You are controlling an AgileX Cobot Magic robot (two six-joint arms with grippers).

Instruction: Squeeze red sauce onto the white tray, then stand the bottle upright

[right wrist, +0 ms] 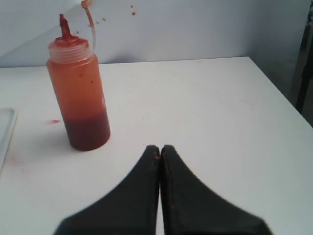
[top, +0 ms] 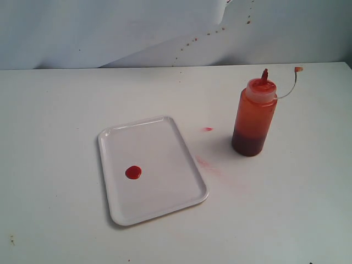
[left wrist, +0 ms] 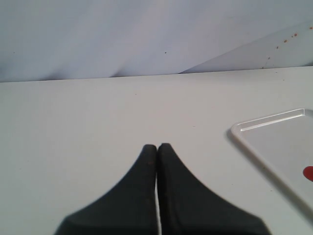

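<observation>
**Both hands clenched and empty, bottle upright, 1 blob on the tray**

The left hand (left wrist: 157, 147) is clenched tight, fingertips pressed together with nothing between them, over the bare white desk (top: 49, 165). Right hand (right wrist: 160, 148) is the same deal: clenched and empty.

Out past the right hand, the bottle (right wrist: 78, 98) stands upright on the desk, clear of the hand. It's dark red at the bottom and orange above, and the nozzle points up. Its little cap (top: 298, 69) sticks out sideways on the thin tether.

Off to the side of the left hand, the white tray (top: 159, 148) lies flat on the desk, left of the bottle and not touching it. 1 round glossy blob of red sauce (top: 133, 172) sits on the tray, nearer its left long edge. 2 faint pinkish smears (top: 207, 129) mark the desk between the tray and the bottle.
</observation>
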